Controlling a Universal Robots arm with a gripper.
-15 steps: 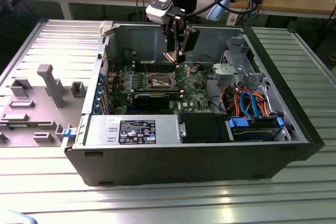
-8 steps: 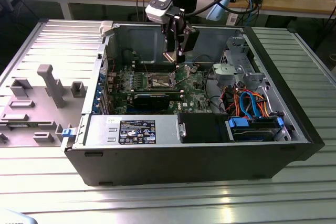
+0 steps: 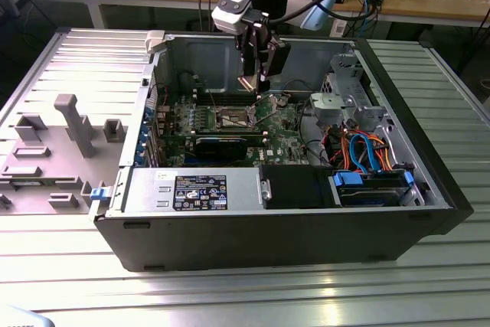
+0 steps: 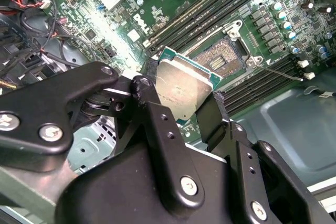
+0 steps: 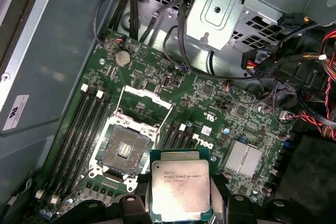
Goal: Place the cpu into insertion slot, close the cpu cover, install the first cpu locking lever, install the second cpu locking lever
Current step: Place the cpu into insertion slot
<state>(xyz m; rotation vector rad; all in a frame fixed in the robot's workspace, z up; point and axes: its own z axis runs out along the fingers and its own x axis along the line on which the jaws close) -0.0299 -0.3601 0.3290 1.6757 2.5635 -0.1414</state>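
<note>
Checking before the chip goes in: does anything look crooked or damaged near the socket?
Nothing stands out. The gripper holds the chip by its edges, clear of the board; the socket is empty, its cover lifted open.

A big black computer case (image 3: 268, 239) lies open on a ribbed metal desk (image 3: 230, 296). A green board (image 5: 210, 103) covers the floor of the case. Long black memory slots (image 5: 84, 124), a small round battery (image 5: 122, 58) and a silver block with fins (image 5: 242, 158) sit on the board. A grey metal cage (image 3: 348, 97) stands inside the case on the exterior view's right. Blue and orange wires (image 3: 366, 149) curl just in front of it. A silver box (image 3: 153, 189) with a black sticker (image 3: 200, 192) lies along the case's near wall. Outside the case, on the exterior view's left, a grey plastic tray (image 3: 46, 151) rests on the desk.
</note>
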